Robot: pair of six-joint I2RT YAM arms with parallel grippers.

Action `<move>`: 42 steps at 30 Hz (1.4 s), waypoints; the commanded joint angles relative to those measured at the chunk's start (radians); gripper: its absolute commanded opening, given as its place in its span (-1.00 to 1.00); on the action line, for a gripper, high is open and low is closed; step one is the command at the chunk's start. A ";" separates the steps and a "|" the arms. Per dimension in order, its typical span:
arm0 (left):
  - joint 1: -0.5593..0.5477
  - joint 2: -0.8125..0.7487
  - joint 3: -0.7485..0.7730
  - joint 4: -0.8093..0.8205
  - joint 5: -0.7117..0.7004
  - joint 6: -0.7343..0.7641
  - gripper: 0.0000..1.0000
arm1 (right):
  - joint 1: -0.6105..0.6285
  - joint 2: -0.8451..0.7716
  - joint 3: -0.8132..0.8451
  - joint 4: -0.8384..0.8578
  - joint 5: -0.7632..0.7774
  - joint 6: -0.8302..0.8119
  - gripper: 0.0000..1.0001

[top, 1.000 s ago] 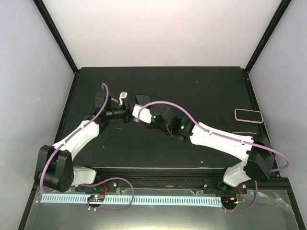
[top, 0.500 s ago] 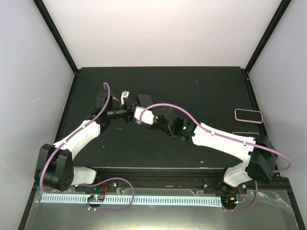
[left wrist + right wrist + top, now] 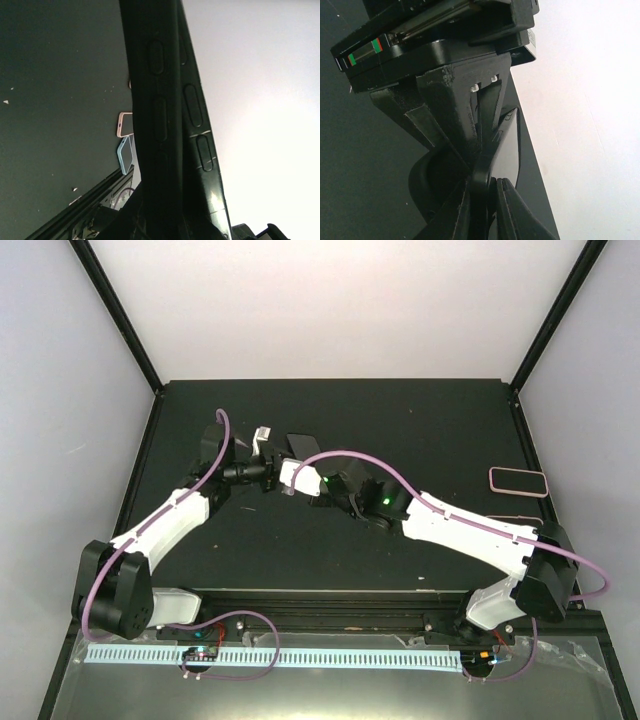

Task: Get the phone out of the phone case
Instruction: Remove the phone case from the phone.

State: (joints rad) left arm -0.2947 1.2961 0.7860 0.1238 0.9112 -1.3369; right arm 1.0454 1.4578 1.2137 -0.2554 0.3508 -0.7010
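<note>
Both arms meet over the matte black table [image 3: 430, 430], a bit left of centre. The black phone case with oblong side buttons [image 3: 165, 125] is held up between them. The left gripper [image 3: 479, 140] is clamped tight on it, and the right gripper [image 3: 482, 187] pinches its thin edge. No idea if the phone's inside – can't see it. A pink-rimmed case [image 3: 518, 481] lies well off to the right.

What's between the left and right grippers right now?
The black phone case, raised off the table. The top view shows it joining left gripper and right gripper; the right wrist view shows fingers pinching its edge.
</note>
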 commanded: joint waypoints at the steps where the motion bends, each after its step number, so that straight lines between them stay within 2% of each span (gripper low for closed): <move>1: -0.021 -0.021 0.052 -0.041 0.103 0.110 -0.97 | -0.048 -0.035 0.088 0.005 0.089 0.041 -0.98; 20: 0.032 0.033 0.084 -0.342 -0.161 0.385 -0.97 | -0.065 -0.075 0.231 -0.126 0.008 0.198 -0.98; 25: 0.053 0.040 0.075 -0.376 -0.210 0.434 -0.97 | -0.103 -0.090 0.250 -0.149 -0.022 0.225 -0.98; 32: 0.055 0.050 0.108 -0.423 -0.271 0.599 -0.97 | -0.196 -0.149 0.208 -0.151 -0.053 0.220 -0.98; 42: 0.046 0.340 0.333 -0.544 -0.167 0.756 -0.97 | -0.309 -0.201 0.116 -0.167 -0.096 0.203 -0.98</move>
State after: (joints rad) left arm -0.2436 1.5528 1.0012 -0.3550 0.6899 -0.6739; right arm 0.7635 1.2919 1.3525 -0.4648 0.2760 -0.4919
